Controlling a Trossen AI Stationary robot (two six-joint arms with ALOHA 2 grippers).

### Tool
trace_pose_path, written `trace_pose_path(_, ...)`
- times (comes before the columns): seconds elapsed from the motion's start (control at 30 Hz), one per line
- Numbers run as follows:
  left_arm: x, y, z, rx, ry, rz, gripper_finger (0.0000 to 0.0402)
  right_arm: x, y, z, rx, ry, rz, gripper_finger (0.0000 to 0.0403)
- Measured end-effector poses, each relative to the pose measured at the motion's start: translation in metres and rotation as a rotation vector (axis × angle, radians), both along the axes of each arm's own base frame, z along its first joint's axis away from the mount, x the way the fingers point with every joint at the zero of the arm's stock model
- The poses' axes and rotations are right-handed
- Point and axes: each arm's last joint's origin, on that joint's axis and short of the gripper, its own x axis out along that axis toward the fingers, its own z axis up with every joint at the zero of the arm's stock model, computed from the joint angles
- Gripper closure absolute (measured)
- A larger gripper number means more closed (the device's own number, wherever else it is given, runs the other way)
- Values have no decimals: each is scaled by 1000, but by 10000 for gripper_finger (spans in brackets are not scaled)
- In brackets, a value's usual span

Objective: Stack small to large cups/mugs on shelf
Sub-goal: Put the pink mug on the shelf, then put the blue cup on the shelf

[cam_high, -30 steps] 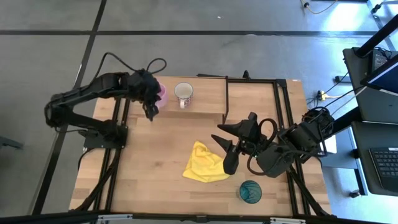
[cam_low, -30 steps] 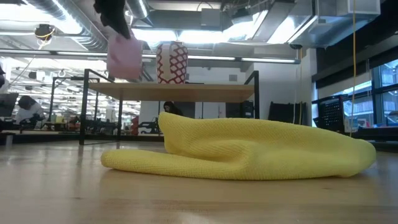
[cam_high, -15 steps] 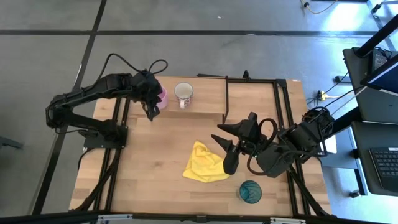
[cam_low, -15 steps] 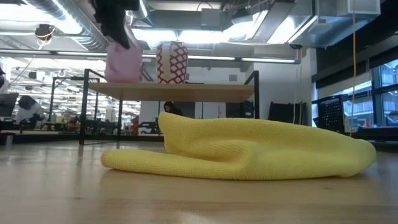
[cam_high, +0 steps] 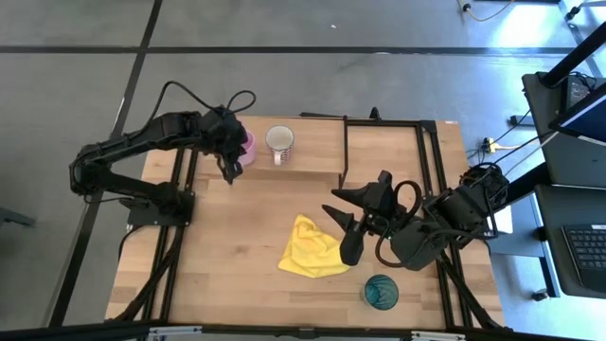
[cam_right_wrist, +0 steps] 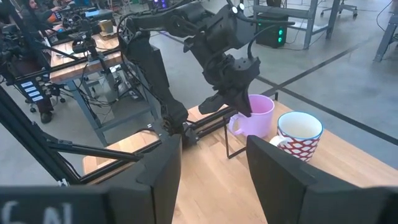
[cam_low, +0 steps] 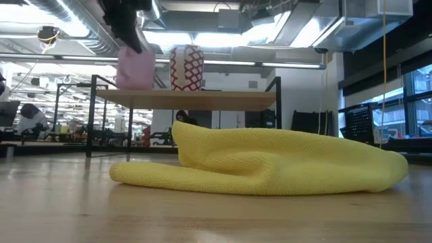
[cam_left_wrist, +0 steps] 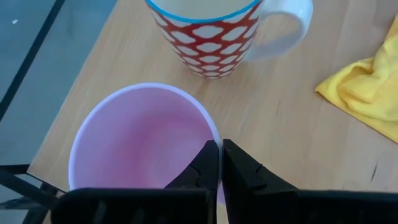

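Pink mug (cam_high: 246,147) in left gripper (cam_high: 230,171)

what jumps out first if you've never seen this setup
The yellow cloth lies crumpled mid-table and fills the low view. At the back, the left gripper is shut on the rim of the pink mug, which stands on the shelf beside the red-and-white patterned mug. The teal tumbler stands alone near the front edge, close to the waiting, open right gripper.

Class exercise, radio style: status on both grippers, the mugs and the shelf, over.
Left gripper shut on pink mug rim, mug on shelf beside white patterned mug. Right gripper open, waiting over yellow cloth. Teal tumbler on table, nothing blocking.
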Motion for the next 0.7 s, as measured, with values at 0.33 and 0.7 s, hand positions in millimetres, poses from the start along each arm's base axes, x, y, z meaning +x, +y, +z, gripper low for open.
trace_pose_path(0.33,1,0,0,4,-7,0,388,0,0,0,0,0,0,221)
trace_pose_path(0.7,1,0,0,5,-6,0,349,0,0,0,2,2,5,221)
